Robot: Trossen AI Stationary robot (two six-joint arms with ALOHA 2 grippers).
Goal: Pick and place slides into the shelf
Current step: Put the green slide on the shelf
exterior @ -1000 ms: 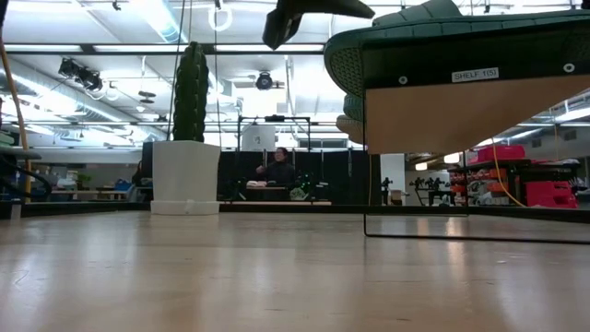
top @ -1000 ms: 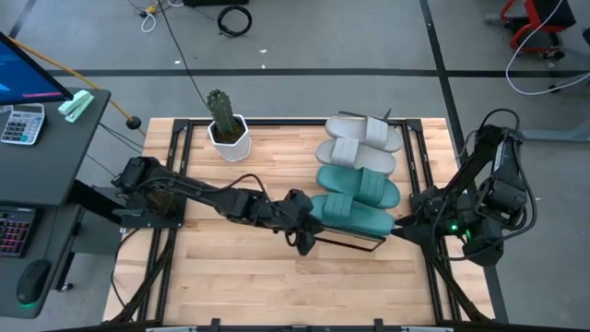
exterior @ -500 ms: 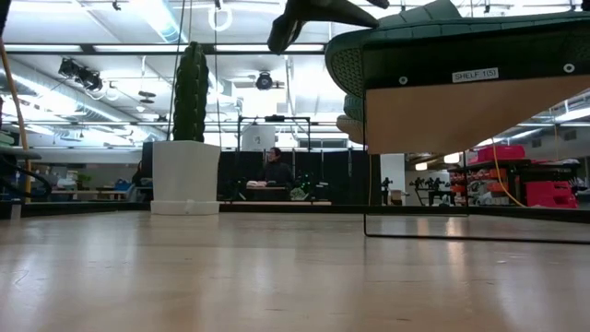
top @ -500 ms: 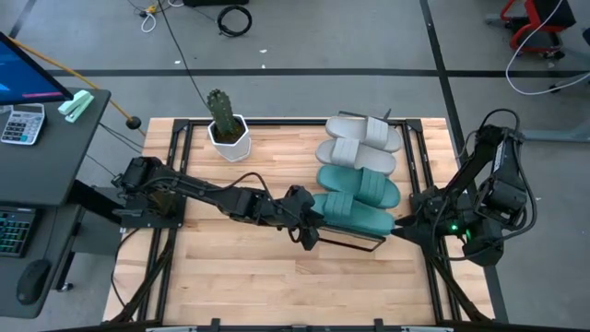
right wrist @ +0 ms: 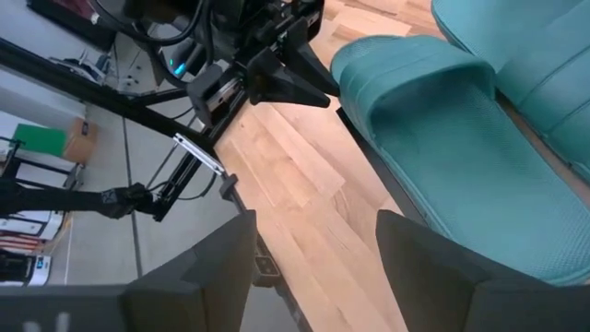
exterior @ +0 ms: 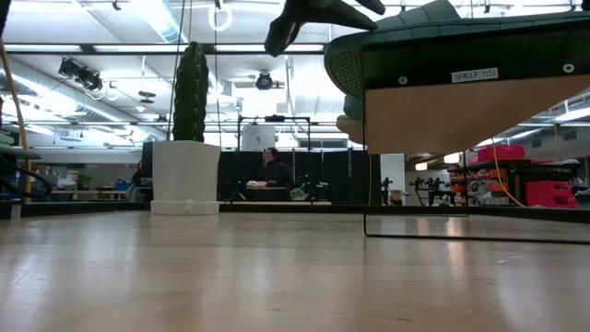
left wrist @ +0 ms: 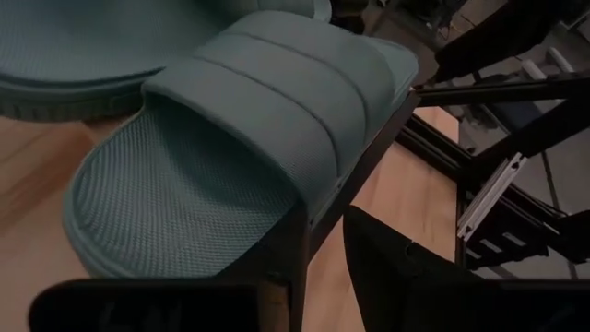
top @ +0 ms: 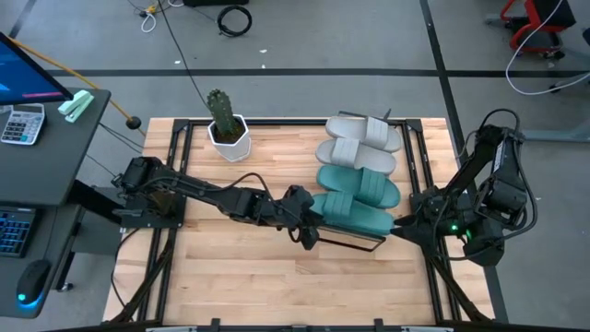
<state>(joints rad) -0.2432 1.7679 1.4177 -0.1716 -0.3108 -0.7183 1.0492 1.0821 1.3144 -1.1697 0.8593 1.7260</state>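
1. High view is showing the slatted table (top: 240, 277) carrying the shelf (top: 355, 242), with all four slides lying side by side on its top: two grey ones (top: 361, 132) at the far end, two teal ones nearer.
2. Nearest teal slide (top: 355, 214) is sitting at the shelf's front edge, toe end poking out toward the left gripper (top: 304, 223).
3. Left gripper is hovering just beside that toe end, not visibly touching; its fingers (left wrist: 406, 267) are standing partly apart with the shelf's edge between them.
4. Right gripper (right wrist: 313, 277) is waiting at the shelf's other end, fingers wide apart, empty.
5. Judgement: step in hand looks like closing on the shelf's edge. Grip the edge squarely, avoid snagging the toe or nudging the slide off the edge.
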